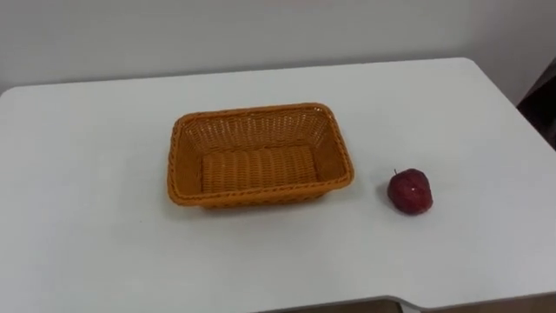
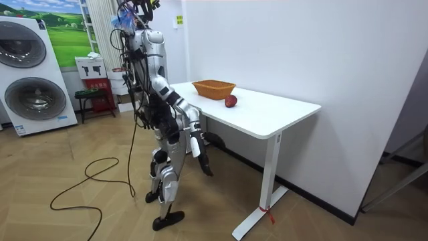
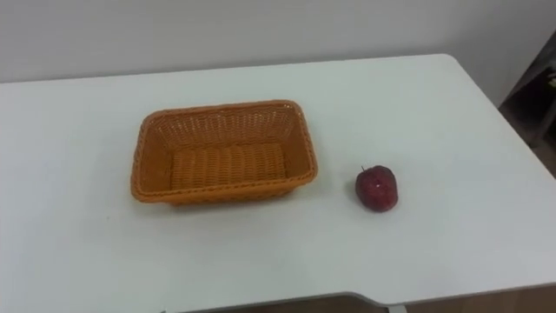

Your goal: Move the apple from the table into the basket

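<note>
On the white surface (image 1: 87, 130) sit one red apple (image 1: 410, 191), right of centre, and one wicker basket (image 1: 261, 196) at centre, near but apart. The right robot hand (image 2: 200, 155) hangs below the surface's edge; I cannot tell its grip.

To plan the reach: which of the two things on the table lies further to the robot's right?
The dark red apple; it lies apart, right of the empty orange wicker basket.
</note>
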